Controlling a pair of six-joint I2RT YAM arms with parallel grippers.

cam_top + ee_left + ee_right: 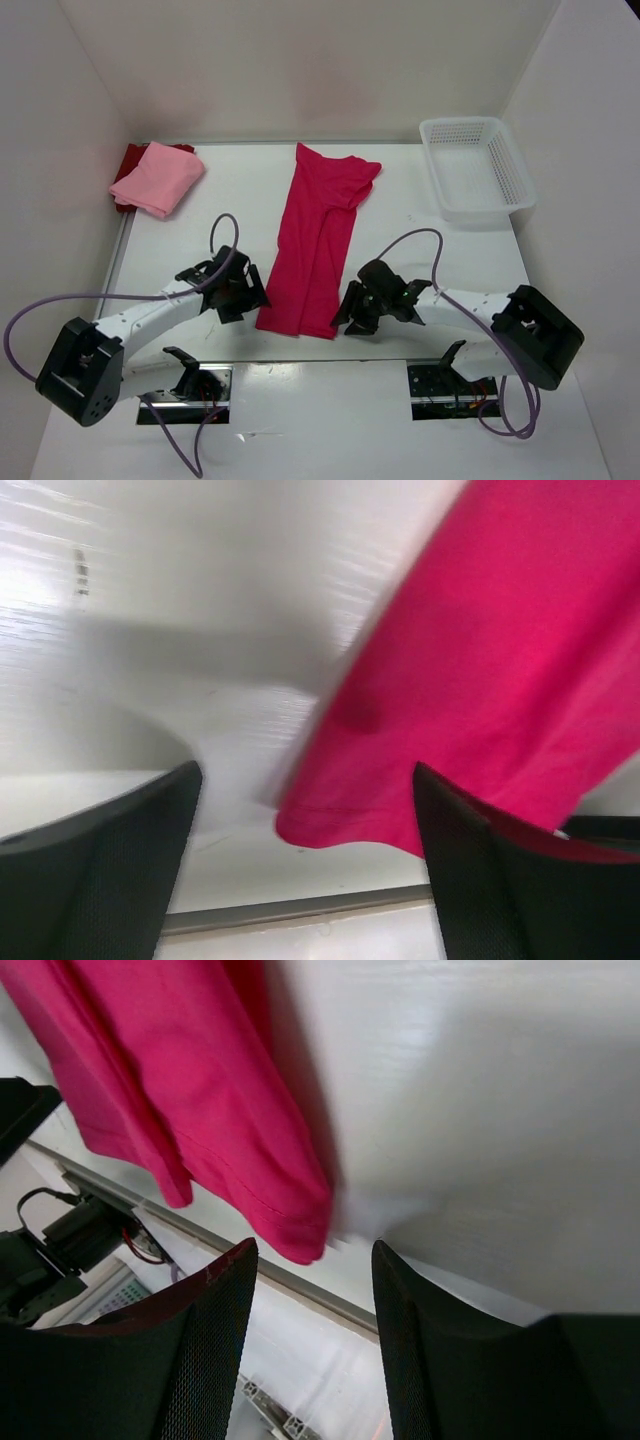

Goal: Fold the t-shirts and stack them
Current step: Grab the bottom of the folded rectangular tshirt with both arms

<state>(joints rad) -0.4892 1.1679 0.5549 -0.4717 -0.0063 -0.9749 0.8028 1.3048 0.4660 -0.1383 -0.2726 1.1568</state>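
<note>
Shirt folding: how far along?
Done: pink shirt folded atop red shirt, far-left corner. In hand: magenta shirt, a long strip; left end effector and right end effector open beside its near hem. Left: fold it shorter, add to the stack.

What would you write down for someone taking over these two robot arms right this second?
Left gripper: open, holding nothing, at the near left corner of the magenta shirt.
Right gripper: open, empty, by that shirt's near right corner.
The magenta shirt lies mid-table as a long narrow strip and looks folded lengthwise.
The light pink shirt sits folded on the dark red shirt at the far left corner.
Done: two shirts stacked, magenta one narrowed.
Left: probably fold the magenta shirt shorter, then put it on the stack.
</note>
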